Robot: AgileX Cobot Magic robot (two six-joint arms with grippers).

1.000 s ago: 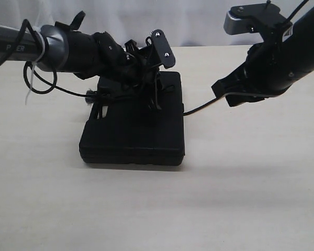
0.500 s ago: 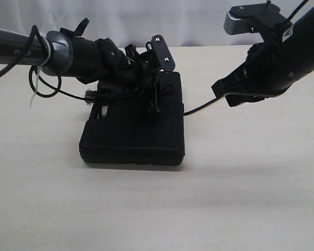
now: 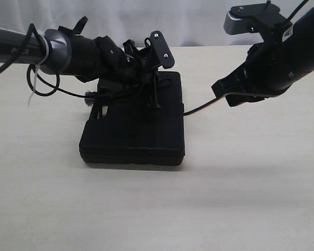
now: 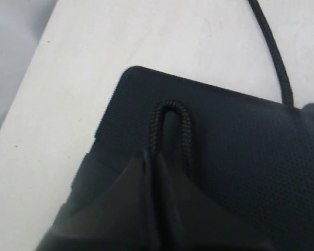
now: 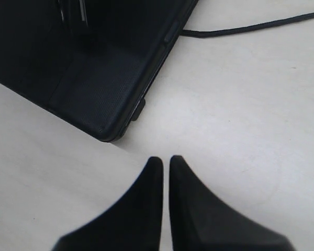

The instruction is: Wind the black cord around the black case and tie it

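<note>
The black case (image 3: 133, 128) lies flat in the middle of the table. My left gripper (image 3: 155, 102) reaches over its far part, fingertips down on the lid. In the left wrist view the left gripper (image 4: 152, 157) is shut on the black cord (image 4: 170, 123), whose narrow bend sticks out past the fingertips onto the case (image 4: 240, 157). The cord (image 3: 199, 109) leaves the case's right side toward my right gripper (image 3: 222, 93), which hovers above the table. The right gripper (image 5: 166, 161) is shut with nothing between its fingers; the cord (image 5: 251, 27) lies on the table beyond it, next to the case (image 5: 94, 78).
A fuzzy cord end (image 3: 89, 95) shows at the case's left side. A robot cable loop with a white tie (image 3: 34, 86) hangs from the left arm. The pale table (image 3: 251, 188) ends at a white backdrop behind the arms.
The left gripper's jaws have closed on the cord over the case, and the left arm shifted slightly. The right arm has not moved.
</note>
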